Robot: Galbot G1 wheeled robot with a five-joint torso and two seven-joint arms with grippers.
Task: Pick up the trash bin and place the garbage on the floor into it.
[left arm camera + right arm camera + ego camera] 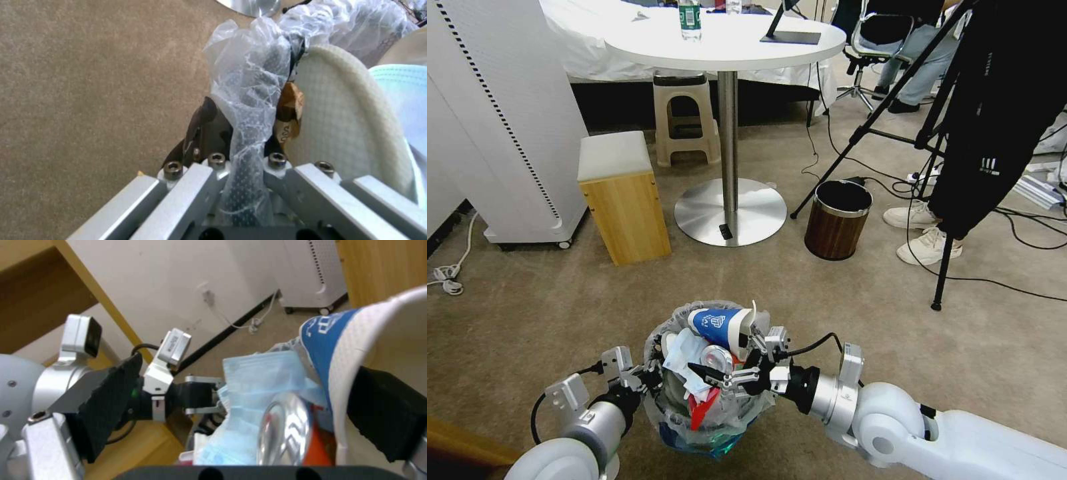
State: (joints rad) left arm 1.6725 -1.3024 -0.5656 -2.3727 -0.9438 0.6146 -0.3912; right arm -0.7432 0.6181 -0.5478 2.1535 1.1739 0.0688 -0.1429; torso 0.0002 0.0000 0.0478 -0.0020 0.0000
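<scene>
The trash bin (710, 420), black mesh lined with a clear bag, hangs low in front of me in the head view, packed with garbage. On top lie a blue-white paper cup (720, 325), a light-blue mask (262, 373), a crushed can (285, 426) and a red wrapper (702, 405). My left gripper (650, 379) is shut on the bin's bagged rim (249, 110), next to a white slipper (342, 123). My right gripper (727, 365) hovers over the heap, open; in its wrist view the fingers (111, 400) stand wide apart, with the cup (347, 350) resting against one.
A brown wood-grain bin (838, 220) stands ahead to the right, beside tripod legs (942, 270), cables and a person's shoes (924, 245). The round table's pedestal base (730, 212), a wooden box stool (622, 197) and a white appliance (507, 127) lie ahead and left. Bare carpet surrounds me.
</scene>
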